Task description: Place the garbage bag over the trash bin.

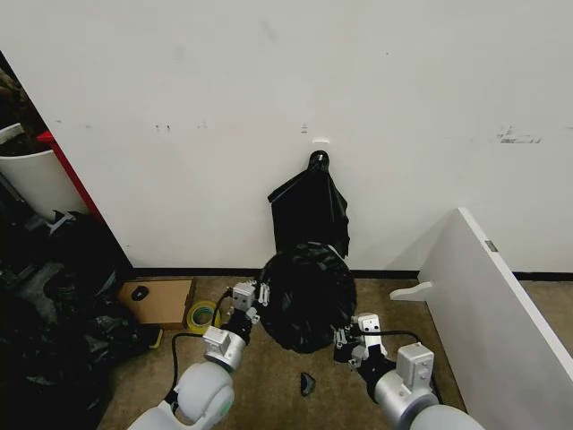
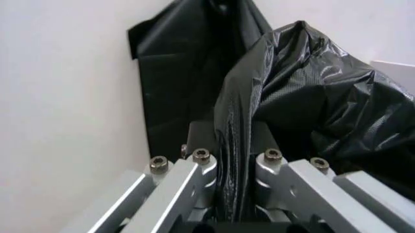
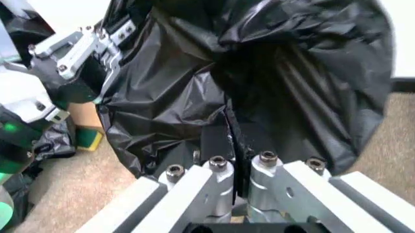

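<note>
Head view: the garbage bag [image 1: 307, 296] hangs as a rounded, crinkled black mass between the two arms, just in front of the white wall [image 1: 269, 107] and above the tan floor [image 1: 286, 376]. The left gripper [image 1: 255, 300] meets the bag's left edge and the right gripper [image 1: 345, 339] its lower right edge; each appears clamped on the film. A flat black bunch [image 1: 311, 210], gathered to a point at its top, hangs on the wall directly behind the bag. A heap of dark sacks [image 1: 54, 305] lies at far left below a white tub with red trim [image 1: 36, 175]; a cardboard sheet [image 1: 161, 300] and a yellow tape roll [image 1: 202, 315] lie near the left gripper, and a white panel [image 1: 492, 296] leans at right. The trash bin cannot be made out. Left wrist view: the left gripper's metal fingers [image 2: 194, 177] are drawn narrow, pinching a pleated fold of the glossy bag [image 2: 311, 107]; the film is thin, finely textured and creased, billowing beyond the jaws. Right wrist view: the right gripper's fingers [image 3: 217, 182] are likewise nearly closed on a thin seam of the bag [image 3: 168, 97], whose wrinkled mouth gapes open ahead; the left gripper [image 3: 107, 48] grips the opposite rim farther off.
</note>
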Controlling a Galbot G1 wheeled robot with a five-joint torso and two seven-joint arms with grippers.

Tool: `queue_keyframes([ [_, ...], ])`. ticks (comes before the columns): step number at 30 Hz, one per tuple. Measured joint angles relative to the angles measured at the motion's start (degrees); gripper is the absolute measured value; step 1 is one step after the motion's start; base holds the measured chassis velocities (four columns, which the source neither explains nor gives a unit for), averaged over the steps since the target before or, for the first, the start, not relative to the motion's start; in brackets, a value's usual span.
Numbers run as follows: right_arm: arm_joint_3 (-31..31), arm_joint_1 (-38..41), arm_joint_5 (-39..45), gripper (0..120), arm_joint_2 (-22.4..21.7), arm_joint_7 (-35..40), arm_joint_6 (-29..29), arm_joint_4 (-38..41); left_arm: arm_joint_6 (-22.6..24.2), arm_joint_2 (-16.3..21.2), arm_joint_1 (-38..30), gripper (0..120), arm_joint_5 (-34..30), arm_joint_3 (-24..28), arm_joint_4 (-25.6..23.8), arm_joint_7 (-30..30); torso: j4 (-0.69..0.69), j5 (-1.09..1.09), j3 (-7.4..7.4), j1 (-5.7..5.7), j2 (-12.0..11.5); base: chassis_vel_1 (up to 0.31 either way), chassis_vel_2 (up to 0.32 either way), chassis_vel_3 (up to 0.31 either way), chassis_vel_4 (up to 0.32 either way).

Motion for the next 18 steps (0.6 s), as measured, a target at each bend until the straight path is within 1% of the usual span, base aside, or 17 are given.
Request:
queue_keyframes([
  [5,-1.9,2.8,1.8,0,0.1,1.8,-2.0,-2.3,-0.1,-0.1,-0.3,5,0.3,1.3,0.2,0.2,0.00,0.00,0.00,0.00,0.0,0.000,0.000,0.000,0.000],
  [9,-3.1,5.4,4.8,0,0.2,3.8,-3.3,-4.4,-0.2,-0.1,-0.3,5,0.3,1.8,0.1,0.5,0.01,0.00,0.00,0.00,0.0,0.000,0.000,0.000,0.000],
  [10,-4.0,7.4,6.7,0,0.5,4.9,-4.0,-5.9,-0.3,-0.1,-0.1,5,0.4,2.0,0.0,0.8,0.01,0.00,0.00,0.00,0.0,0.000,0.000,0.000,0.000],
  [12,-4.2,7.8,6.9,0,0.6,5.0,-4.1,-6.2,-0.3,0.0,0.0,5,0.4,2.1,0.0,0.8,0.01,-0.01,0.00,0.00,0.0,0.000,0.000,0.000,0.000],
  [18,-8.0,14.5,8.2,0,2.1,7.2,-5.4,-12.5,-0.8,0.2,0.7,5,1.0,2.7,-0.3,1.6,0.01,0.00,0.00,0.00,0.0,0.000,0.000,0.000,0.000],
])
